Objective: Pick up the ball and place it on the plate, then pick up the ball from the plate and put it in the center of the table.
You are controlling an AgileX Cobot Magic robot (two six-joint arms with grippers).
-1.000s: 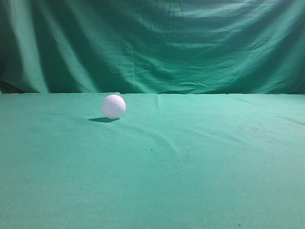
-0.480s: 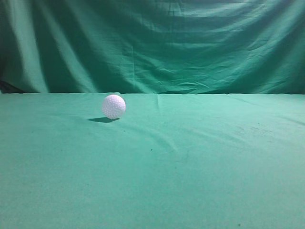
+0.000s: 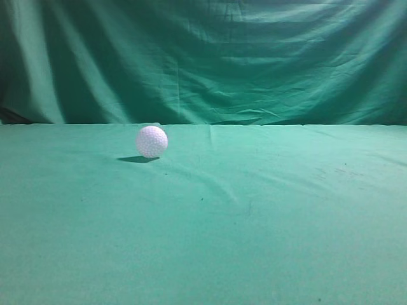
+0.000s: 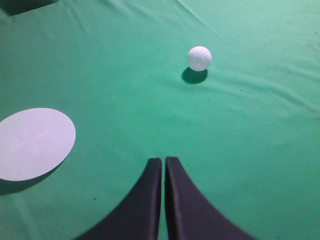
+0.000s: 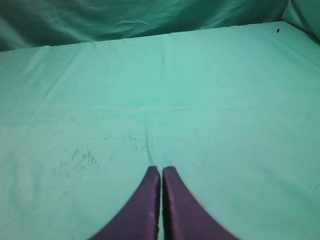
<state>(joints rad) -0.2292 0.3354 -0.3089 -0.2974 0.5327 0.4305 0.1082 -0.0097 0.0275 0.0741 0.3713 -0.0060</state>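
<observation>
The white dimpled ball [image 3: 151, 141] rests on the teal-green table [image 3: 254, 222], left of the middle and far back. It also shows in the left wrist view [image 4: 199, 58], well ahead and right of my left gripper [image 4: 163, 161], which is shut and empty. A flat white round plate [image 4: 32, 143] lies on the cloth to the left of that gripper, empty. My right gripper [image 5: 161, 170] is shut and empty above bare cloth. Neither gripper nor the plate shows in the exterior view.
A draped green curtain [image 3: 203, 57] hangs behind the table's far edge. Small dark specks [image 5: 80, 157] mark the cloth ahead of the right gripper. A crease [image 3: 216, 184] runs across the cloth near the table's middle.
</observation>
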